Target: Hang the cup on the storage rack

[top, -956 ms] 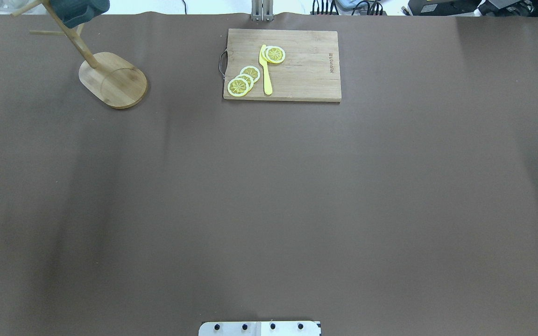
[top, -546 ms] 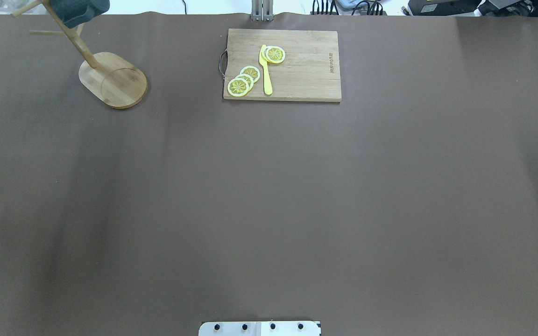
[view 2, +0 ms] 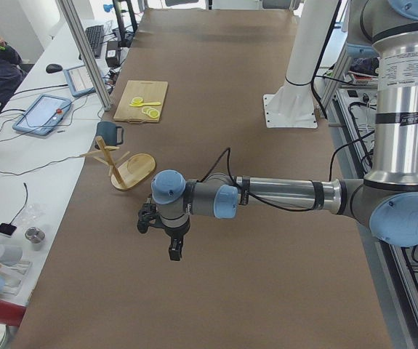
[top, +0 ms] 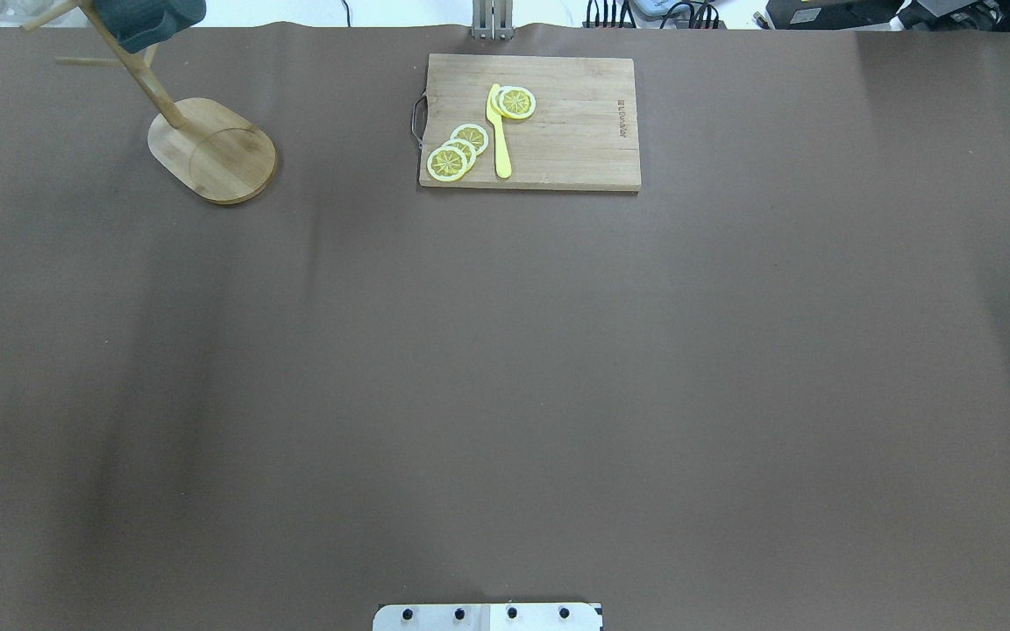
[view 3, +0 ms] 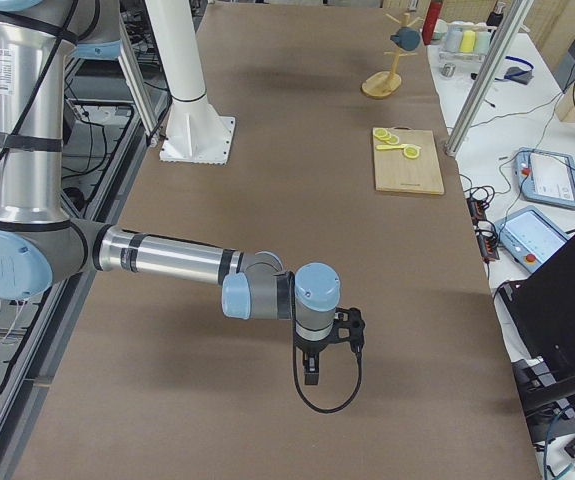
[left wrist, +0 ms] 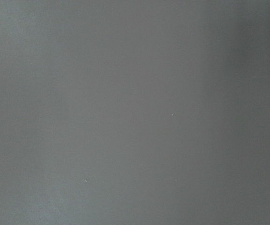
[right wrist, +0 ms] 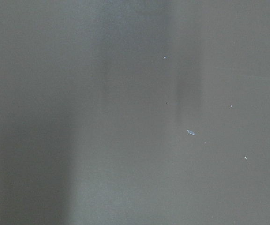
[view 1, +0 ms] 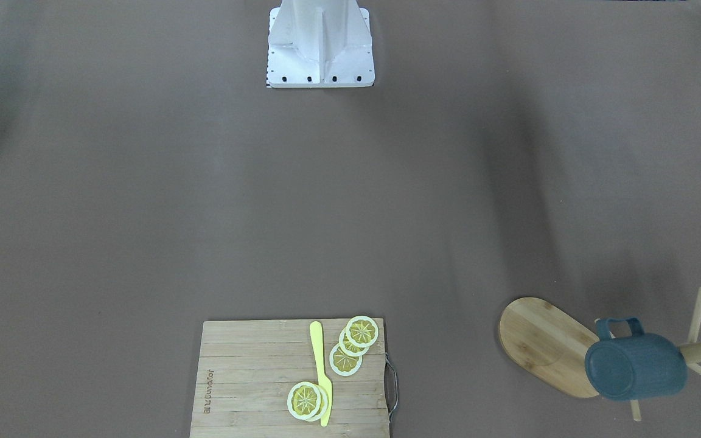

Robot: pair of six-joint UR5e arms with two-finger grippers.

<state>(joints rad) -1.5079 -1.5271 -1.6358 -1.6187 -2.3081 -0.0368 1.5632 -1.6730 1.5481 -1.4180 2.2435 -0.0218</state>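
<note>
The cup (view 1: 635,368) hangs on the rack (view 1: 542,340), apparently by its handle, at the far left corner of the table (top: 505,350). The task appears complete. The left gripper (view 2: 173,246) and right gripper (view 3: 311,368) hang well clear, each seen only in a side view, so the finger state cannot be told. The overhead view crops the cup.

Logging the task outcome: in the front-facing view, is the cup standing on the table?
No, the cup hangs sideways on the storage rack, above its base and off the table.
</note>
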